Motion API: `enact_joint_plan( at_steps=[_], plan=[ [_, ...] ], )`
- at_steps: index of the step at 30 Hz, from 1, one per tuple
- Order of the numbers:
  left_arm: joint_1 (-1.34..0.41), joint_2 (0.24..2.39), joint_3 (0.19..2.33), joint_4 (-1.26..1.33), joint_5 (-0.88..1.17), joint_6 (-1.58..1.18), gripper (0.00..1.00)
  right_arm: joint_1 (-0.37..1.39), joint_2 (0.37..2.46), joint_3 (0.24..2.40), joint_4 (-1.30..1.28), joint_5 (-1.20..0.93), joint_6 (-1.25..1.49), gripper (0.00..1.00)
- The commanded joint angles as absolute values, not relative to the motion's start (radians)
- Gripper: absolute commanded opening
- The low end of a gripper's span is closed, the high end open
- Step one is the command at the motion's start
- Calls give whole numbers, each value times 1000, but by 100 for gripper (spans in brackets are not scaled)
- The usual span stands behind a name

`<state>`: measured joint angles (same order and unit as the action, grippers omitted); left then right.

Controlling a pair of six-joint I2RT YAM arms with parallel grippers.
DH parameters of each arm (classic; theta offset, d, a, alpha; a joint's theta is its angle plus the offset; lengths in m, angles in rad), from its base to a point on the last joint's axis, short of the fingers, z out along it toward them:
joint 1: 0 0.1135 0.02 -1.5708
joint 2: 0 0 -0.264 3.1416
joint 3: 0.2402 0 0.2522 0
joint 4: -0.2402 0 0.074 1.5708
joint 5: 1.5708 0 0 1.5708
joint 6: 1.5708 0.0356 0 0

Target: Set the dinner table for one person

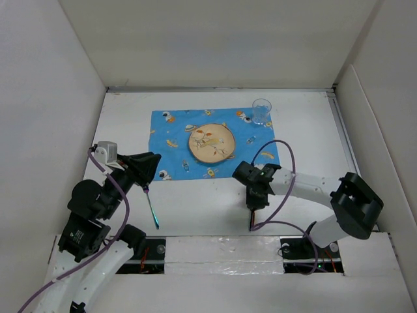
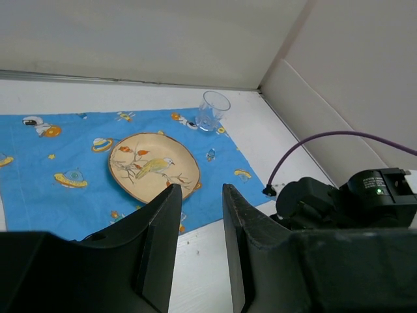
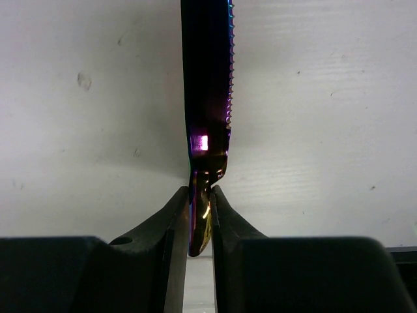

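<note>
One thin, stiff knife, probably light and slick enough to pivot, sits at the table's near side short of the mat, right jaws clamped on its narrow handle end, left jaws apart.

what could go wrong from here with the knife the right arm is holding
The right gripper pinches the knife only at its fingertips, on a thin part, so the knife may pivot or slip as the arm moves. The glass stands on the far right corner of the mat, near the plate; laying the knife to the right of the plate might knock it over.
</note>
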<state>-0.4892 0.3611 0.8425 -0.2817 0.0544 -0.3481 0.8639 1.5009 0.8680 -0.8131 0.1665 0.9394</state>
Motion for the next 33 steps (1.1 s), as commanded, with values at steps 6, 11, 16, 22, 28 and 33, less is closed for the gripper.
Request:
enact_joint_plan(
  at_steps=[6, 11, 16, 22, 28, 33],
  plan=[
    [-492, 388, 836, -245, 28, -336, 28, 919, 1445, 922, -857, 301, 905, 0],
    [-492, 414, 838, -252, 25, -336, 28, 865, 1496, 1028, -864, 322, 764, 0],
    [-492, 425, 831, -255, 11, -339, 28, 746, 1615, 1210, -818, 266, 600, 0],
    [-492, 452, 827, -255, 11, -341, 28, 638, 1793, 1409, -798, 197, 428, 0],
    [-492, 474, 825, -256, -29, -342, 28, 519, 1983, 1699, -857, 149, 301, 0],
    [-492, 483, 821, -259, -34, -342, 28, 480, 2066, 1816, -894, 132, 250, 0]
  ],
)
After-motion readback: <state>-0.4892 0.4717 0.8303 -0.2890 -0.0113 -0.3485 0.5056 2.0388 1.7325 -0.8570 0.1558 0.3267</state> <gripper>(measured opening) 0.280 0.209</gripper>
